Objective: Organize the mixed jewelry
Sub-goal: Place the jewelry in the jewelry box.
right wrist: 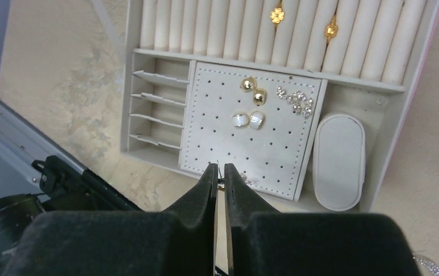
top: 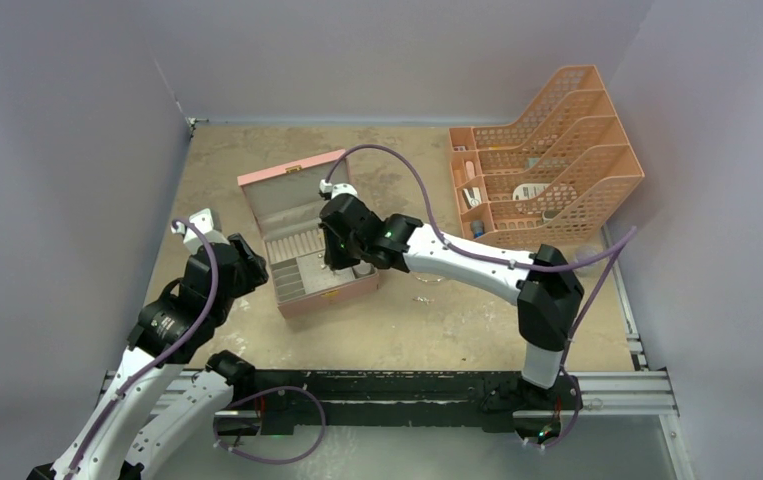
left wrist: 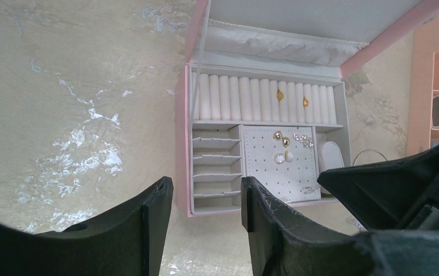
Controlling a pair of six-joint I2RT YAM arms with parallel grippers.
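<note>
The pink box (top: 297,178) stands open, and my right gripper (top: 338,262) hovers over its perforated pad (right wrist: 274,146). In the right wrist view my right gripper (right wrist: 220,170) is shut on a tiny silvery piece with a thin pin, at the pad's near edge. Two small gold rings (right wrist: 276,15) sit in the ring rolls; they also show in the left wrist view (left wrist: 280,95). Gold, pearl and crystal studs (right wrist: 252,92) sit on the pad. A thin wire hoop (left wrist: 369,152) and a silvery chain-like piece (left wrist: 352,221) lie on the table right of the box. My left gripper (left wrist: 205,198) is open and empty, near the box's left front corner.
An orange mesh file organizer (top: 557,150) with white and blue stationery bits stands at the back right. The box lid (left wrist: 297,23) stands raised behind the ring rolls. A white oval cushion (right wrist: 339,161) fills the box's right compartment. Grey walls enclose the table.
</note>
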